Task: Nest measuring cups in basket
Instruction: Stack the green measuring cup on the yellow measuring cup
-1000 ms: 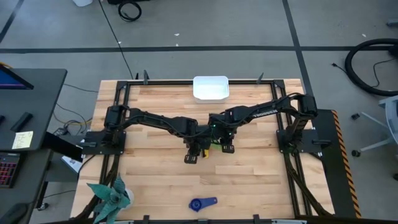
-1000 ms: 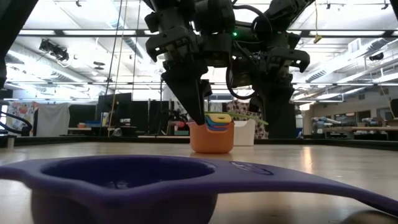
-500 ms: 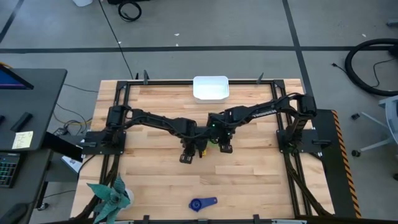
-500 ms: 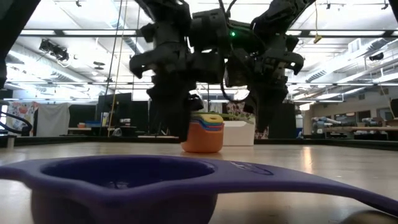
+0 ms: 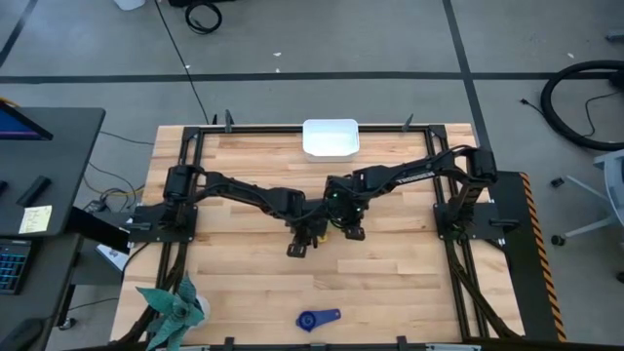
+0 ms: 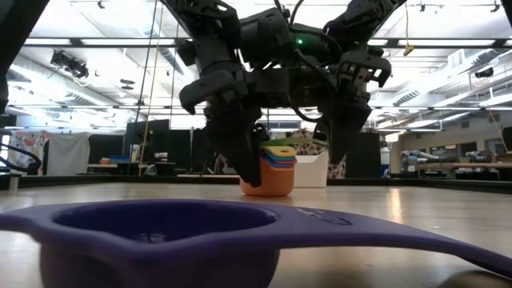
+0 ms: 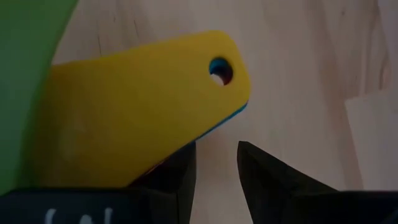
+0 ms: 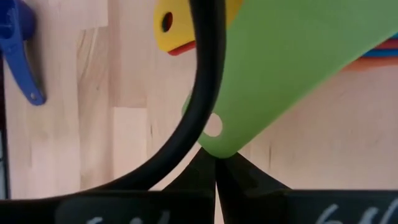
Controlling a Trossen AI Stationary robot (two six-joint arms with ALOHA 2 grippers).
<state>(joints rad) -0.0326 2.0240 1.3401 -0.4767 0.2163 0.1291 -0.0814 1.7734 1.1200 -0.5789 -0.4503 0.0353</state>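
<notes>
While nested at mid-surface, stack of measuring cups [image 6: 269,170] orange outermost, left end effector [image 5: 300,244] fingers apart beside yellow handle [image 7: 143,112], right end effector [image 5: 353,230] pinched together under green handle [image 8: 292,68], dark blue cup [image 5: 318,318] near front edge, white basket [image 5: 331,137] at back edge.

A robotics lab or workshop in a large open hall is shown. A butcher-block table [image 5: 244,283] framed by black metal rails [image 5: 190,156] stands on a grey concrete floor [image 5: 322,49] marked with dark lines, and loose cables [image 5: 585,102] are coiled on it. A desk with a monitor [image 5: 19,125] is placed beside the rig. Across the table, rows of ceiling strip lights [image 6: 88,80] and exposed ductwork (industrial rather than domestic) are seen above distant workbenches [image 6: 448,168].
</notes>
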